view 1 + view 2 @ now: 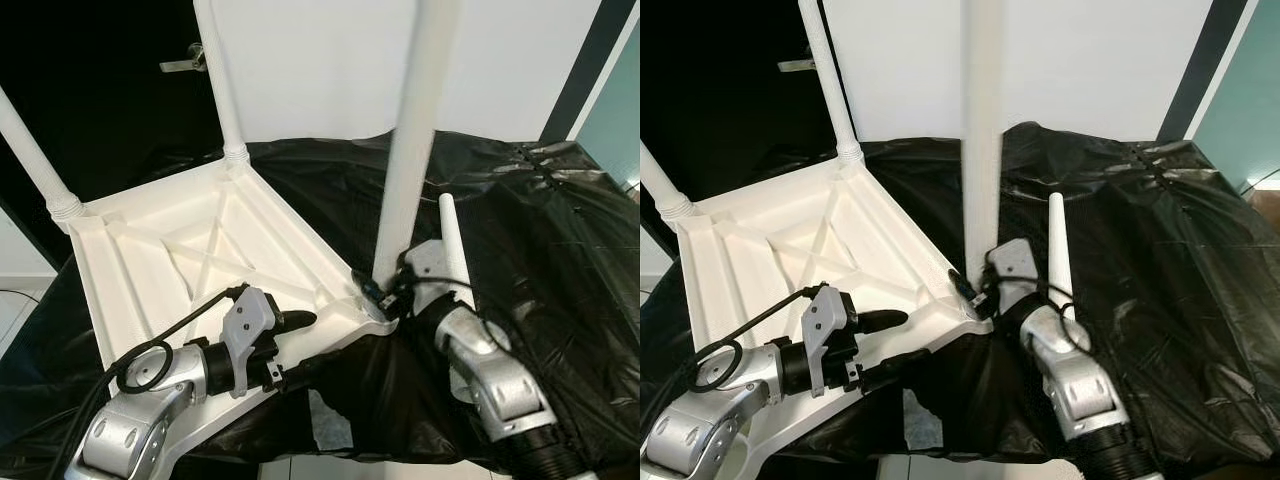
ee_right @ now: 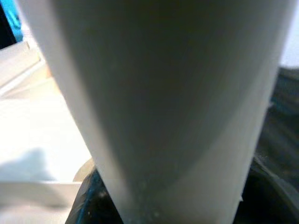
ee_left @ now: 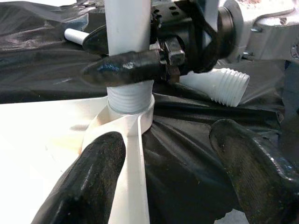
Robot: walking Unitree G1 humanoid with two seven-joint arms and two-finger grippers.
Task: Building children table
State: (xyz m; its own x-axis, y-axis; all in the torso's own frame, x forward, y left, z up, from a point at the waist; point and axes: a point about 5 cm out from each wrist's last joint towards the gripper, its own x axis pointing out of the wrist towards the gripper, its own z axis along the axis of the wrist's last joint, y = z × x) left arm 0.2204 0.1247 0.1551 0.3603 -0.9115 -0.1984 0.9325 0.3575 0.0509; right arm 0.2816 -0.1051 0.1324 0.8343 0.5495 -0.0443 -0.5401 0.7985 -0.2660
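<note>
Head views: the upturned white tabletop [image 1: 190, 260] lies on black sheeting [image 1: 560, 230] with two legs [image 1: 222, 80] seated at the corners beyond the left hand [image 1: 290, 345], whose fingers, apart, straddle the near rim; the right hand [image 1: 385, 295] is clamped on the third leg [image 1: 415, 130] at its socket, and a spare leg [image 1: 453, 245] lies loose just beside that hand. Left wrist view: the third leg's threaded end [image 3: 130, 98] sits in the corner socket, seemingly partly screwed. Right wrist view: the gripped leg [image 2: 154, 107] stands directly before the hand; one leg apparently remains, and rumpled sheeting may hinder.
</note>
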